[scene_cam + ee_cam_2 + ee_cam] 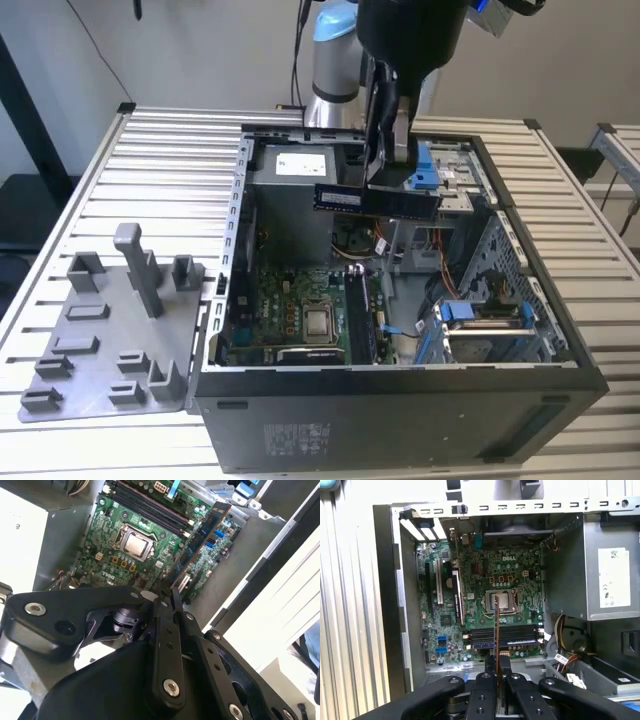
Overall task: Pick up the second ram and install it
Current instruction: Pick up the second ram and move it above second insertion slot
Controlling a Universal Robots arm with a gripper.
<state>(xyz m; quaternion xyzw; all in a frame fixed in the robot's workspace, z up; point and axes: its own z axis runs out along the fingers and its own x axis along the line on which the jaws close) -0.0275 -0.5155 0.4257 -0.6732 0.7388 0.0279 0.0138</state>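
Wide grey slatted metal table [150, 170]: carrying everything.
Big black computer box [400, 430]: lying open, so its green board [290, 300] is facing up.
Flat grey plastic tray [120, 335]: sitting just beside the box.
Black metal gripper [392, 165]: hanging over the open box, likely lining up with the slots.
Thin long dark green second ram [400, 203] with a blue sticker: being pinched by its top edge in the gripper, level, above the board.

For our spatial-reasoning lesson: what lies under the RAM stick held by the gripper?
Below the second ram, held in the gripper, lies the motherboard with its processor socket and memory slots. The gripper covers part of the board's edge.
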